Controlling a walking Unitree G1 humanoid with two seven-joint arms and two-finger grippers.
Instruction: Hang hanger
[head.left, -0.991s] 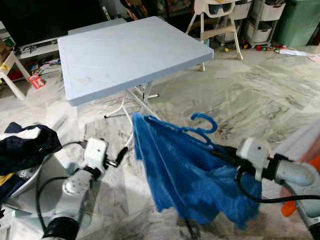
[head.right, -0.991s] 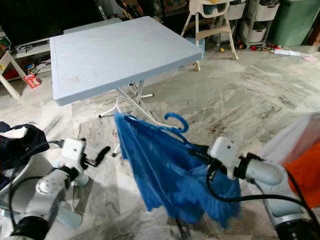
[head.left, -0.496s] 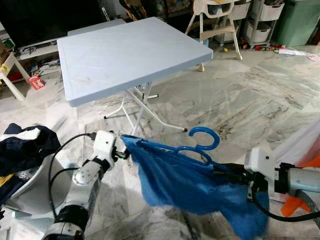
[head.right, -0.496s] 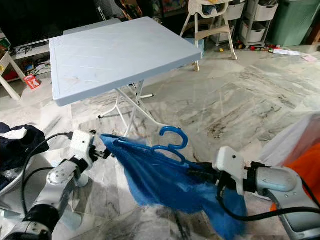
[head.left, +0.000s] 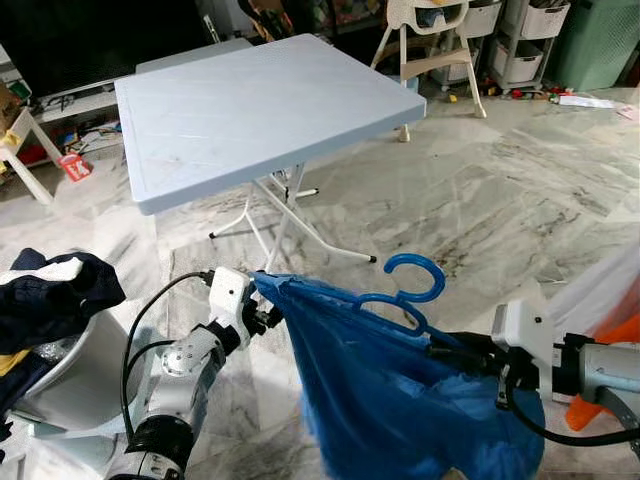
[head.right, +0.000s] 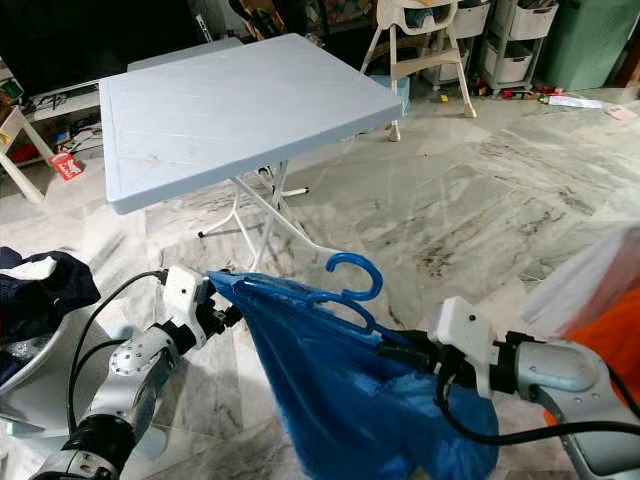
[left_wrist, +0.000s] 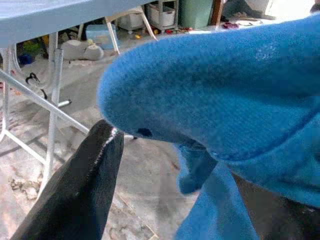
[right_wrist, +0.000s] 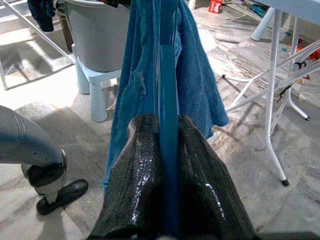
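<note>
A blue hanger carries a blue garment that droops low over the marble floor. My right gripper is shut on the hanger's arm to the right of the hook; in the right wrist view the blue bar runs out from between its closed fingers. My left gripper is at the garment's left shoulder corner and stands open around it. In the left wrist view the blue cloth bulges between the black fingers.
A light blue folding table on white legs stands just behind the hanger. A grey basket with dark clothes sits at the left. An orange and white item is at the right edge. A high chair stands far back.
The left gripper came in from the left and reached the garment's left corner. The garment hangs down between the two grippers.
</note>
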